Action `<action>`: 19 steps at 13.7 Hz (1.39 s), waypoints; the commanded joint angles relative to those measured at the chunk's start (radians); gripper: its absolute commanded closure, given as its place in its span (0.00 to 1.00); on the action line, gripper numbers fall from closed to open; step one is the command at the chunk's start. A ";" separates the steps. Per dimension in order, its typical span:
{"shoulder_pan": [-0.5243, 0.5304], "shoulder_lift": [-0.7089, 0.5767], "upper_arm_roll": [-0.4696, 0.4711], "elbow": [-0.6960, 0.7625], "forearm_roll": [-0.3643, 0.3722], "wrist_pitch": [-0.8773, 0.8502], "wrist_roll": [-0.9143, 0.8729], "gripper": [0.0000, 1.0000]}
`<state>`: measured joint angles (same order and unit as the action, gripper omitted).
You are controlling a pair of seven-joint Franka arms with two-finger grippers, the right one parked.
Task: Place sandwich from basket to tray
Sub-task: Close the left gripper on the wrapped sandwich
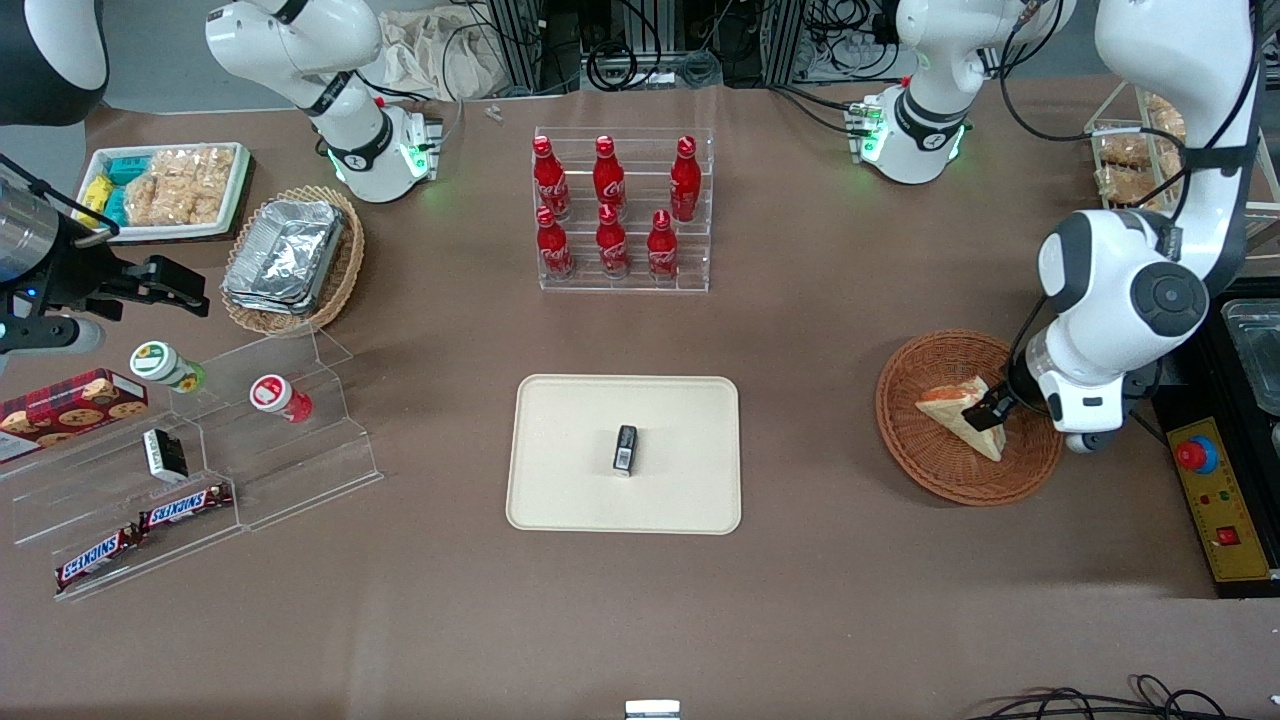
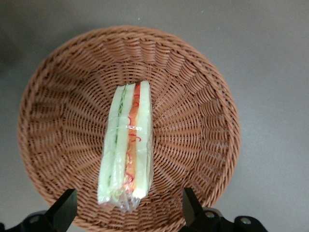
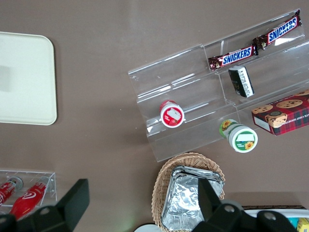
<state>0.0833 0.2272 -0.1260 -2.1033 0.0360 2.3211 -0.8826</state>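
The sandwich (image 1: 943, 408) (image 2: 128, 145), a plastic-wrapped wedge with red and green filling, lies in the round reddish-brown wicker basket (image 1: 925, 472) (image 2: 193, 96) toward the working arm's end of the table. My gripper (image 1: 990, 408) (image 2: 129, 210) hangs just above the basket, over one end of the sandwich. It is open, with one finger on each side of the wedge and clear of it. The cream tray (image 1: 570, 490) (image 3: 24, 82) lies at the table's middle, with a small black packet (image 1: 625, 448) on it.
A clear rack of red cola bottles (image 1: 620, 210) stands farther from the front camera than the tray. A control box with a red button (image 1: 1195, 455) sits beside the basket. An acrylic shelf of snacks (image 1: 190, 460) and a tan basket of foil trays (image 1: 290, 255) lie toward the parked arm's end.
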 commanded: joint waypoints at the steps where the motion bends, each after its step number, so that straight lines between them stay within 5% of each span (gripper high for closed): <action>1: 0.009 0.018 -0.012 -0.053 0.018 0.090 -0.065 0.01; 7: 0.009 0.063 -0.012 -0.064 0.018 0.113 -0.076 0.02; 8: 0.009 0.070 -0.012 -0.061 0.018 0.113 -0.076 0.17; 10: 0.009 0.075 -0.012 -0.055 0.019 0.116 -0.078 0.76; 11: 0.007 0.075 -0.012 -0.053 0.025 0.118 -0.078 0.94; 12: 0.009 0.074 -0.012 -0.052 0.047 0.118 -0.075 1.00; 16: 0.009 0.037 -0.015 -0.024 0.097 0.055 -0.044 1.00; 19: -0.002 -0.025 -0.024 0.113 0.096 -0.211 0.034 1.00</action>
<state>0.0828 0.2672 -0.1372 -2.0724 0.1113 2.2771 -0.8970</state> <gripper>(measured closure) 0.718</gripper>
